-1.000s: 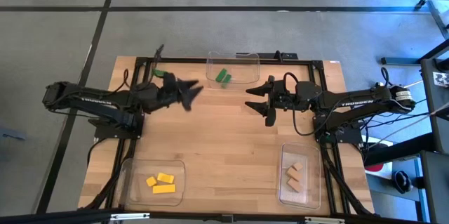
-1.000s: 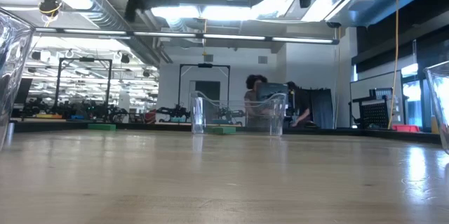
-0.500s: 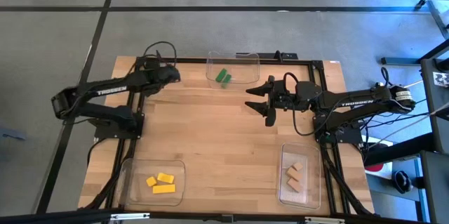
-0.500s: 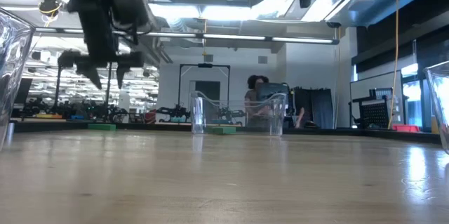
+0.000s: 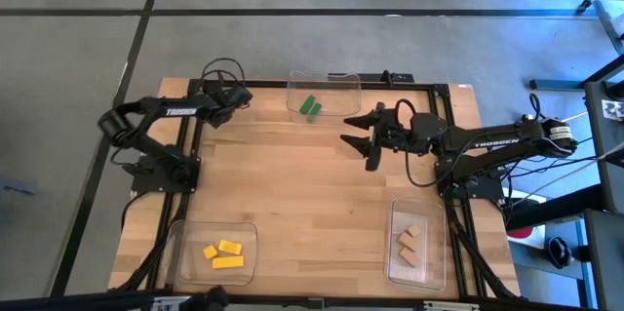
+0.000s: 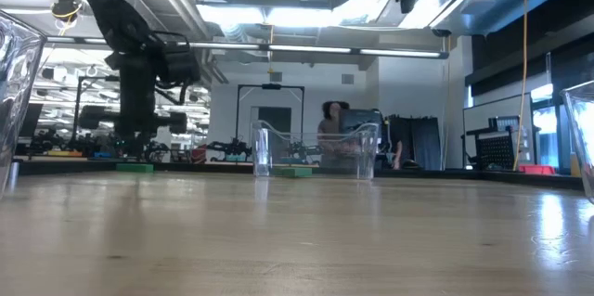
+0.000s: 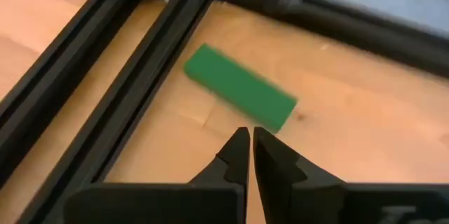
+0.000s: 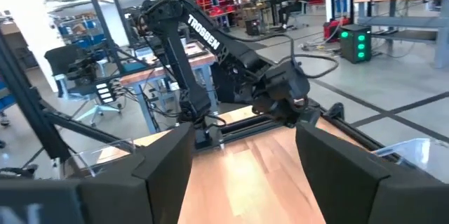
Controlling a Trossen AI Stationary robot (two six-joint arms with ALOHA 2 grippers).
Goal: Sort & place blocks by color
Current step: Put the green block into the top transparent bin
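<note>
Here the left claw (image 7: 247, 147) is seen poised at the far-left corner of the table (image 5: 312, 194), its two fingers pressed together with nothing between them. Just beyond the fingertips, in the left wrist view, a loose green block (image 7: 238, 89) is found lying flat on the wood, close beside the black frame rail (image 7: 133, 97) that borders the table; the block is not touched by the claw. In the high view this block is hidden beneath the left arm.

The right claw (image 5: 363, 136) is held above the table right of centre, near the far edge, with its fingers spread wide and empty.

Three clear trays are set on the table. In the far tray (image 5: 343, 82), at the middle of the far edge, two green blocks (image 5: 310, 106) are laid side by side. In the near-left tray (image 5: 185, 252) three yellow blocks (image 5: 224, 253) are gathered. In the near-right tray (image 5: 434, 248) tan blocks (image 5: 409, 243) are placed; two can be made out for certain.

In the low view the far tray (image 6: 316, 150) is seen with green at its base, and a person (image 6: 331, 129) is visible in the room behind it.
</note>
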